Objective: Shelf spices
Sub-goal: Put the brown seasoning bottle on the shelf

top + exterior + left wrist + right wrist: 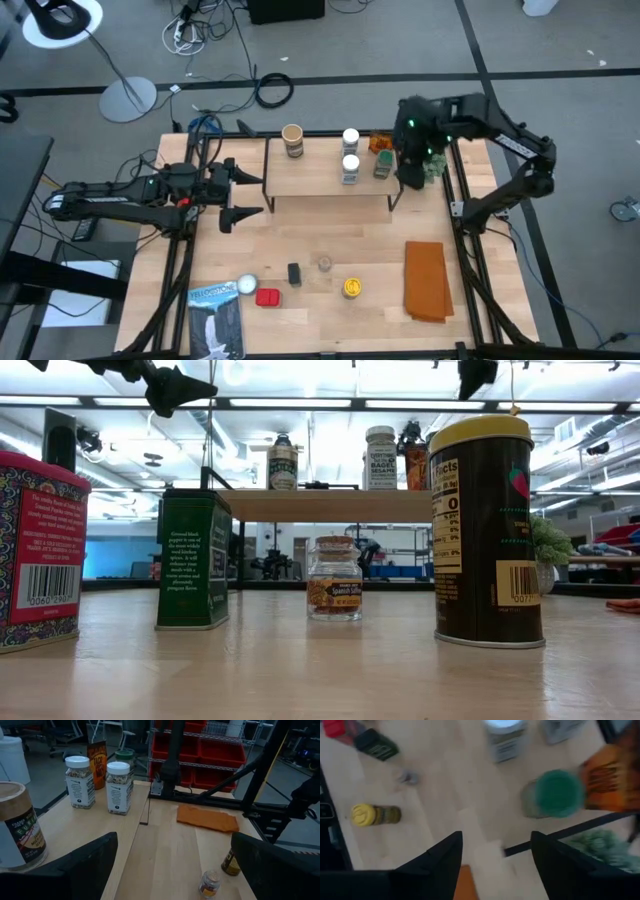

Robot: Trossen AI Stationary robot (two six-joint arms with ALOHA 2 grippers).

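A: While the right gripper (412,165) hangs over the shelf's (310,180) right end, which jar do you reckon it is dealing with?

B: The green-lidded jar (555,791), I'd say. It stands on the board just beside the orange packet (607,770), and the fingers are spread with nothing between them, above and a little off to one side of it.

A: So it's let go, or about to take hold?

B: Can't tell from here. Either way, the thing to do well is go straight up or straight down. That corner is crowded: two white-lidded jars (350,155) near the middle, the packet touching or nearly touching the green lid, a little plant (432,168) just off the shelf end.

A: And the left gripper (245,190)?

B: Waiting at the shelf's left end, fingers wide and empty, the tan-lidded jar (292,140) beside it on the board.

A: Plenty left to do?

B: Yes. On the tabletop in front there's a yellow-lidded jar (351,288), a small clear jar (323,264), a dark tin (294,274), a red tin (268,297) and a white-lidded one (246,285) by the booklet (216,320). The yellow one lies nearest the right arm, next to the orange cloth (427,280), so I'd fetch that next and set it in the open stretch of board between the tan jar and the white pair.
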